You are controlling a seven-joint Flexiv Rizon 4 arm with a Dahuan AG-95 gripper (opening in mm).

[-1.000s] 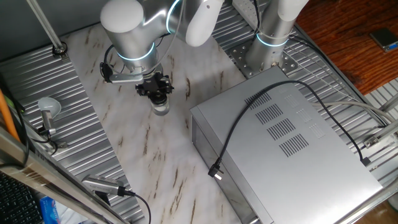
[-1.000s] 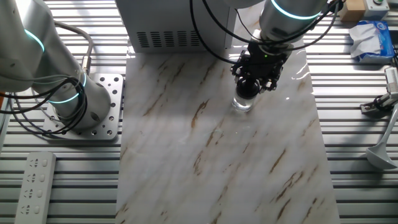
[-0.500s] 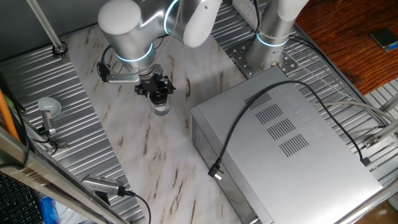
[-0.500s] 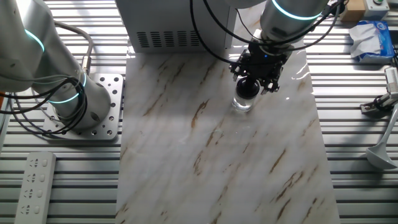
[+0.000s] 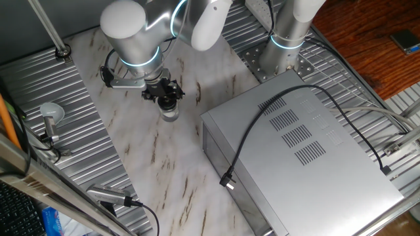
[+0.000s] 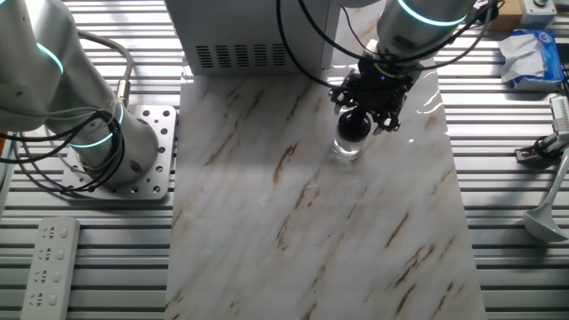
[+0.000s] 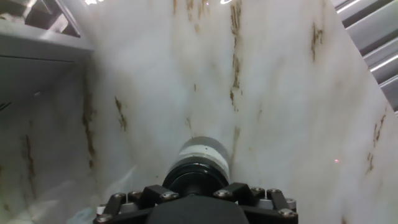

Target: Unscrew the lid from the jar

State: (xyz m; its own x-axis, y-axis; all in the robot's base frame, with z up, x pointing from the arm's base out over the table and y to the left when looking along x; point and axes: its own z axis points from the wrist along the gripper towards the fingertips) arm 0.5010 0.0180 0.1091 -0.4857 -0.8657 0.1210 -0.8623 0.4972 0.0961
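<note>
Under the wrist, we can see the fingers point(image 6: 357, 124) on either side of the lid, but grip state unclear. Lid point(image 7: 196, 177) and jar point(image 6: 346, 147) stand on marble desk point(image 6: 293, 231).

Two high fixed cameras face the marble table point(image 5: 157, 154) from seemingly opposite sides; the hand camera looks down close.

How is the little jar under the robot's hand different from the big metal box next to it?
The jar is tiny, round and see-through; the metal box is large, flat-sided and solid grey. The jar wears a dark lid, with the hand down on top of it; the box has only a black cable lying across its top, and nothing touches it otherwise. Both sit on the table.
</note>
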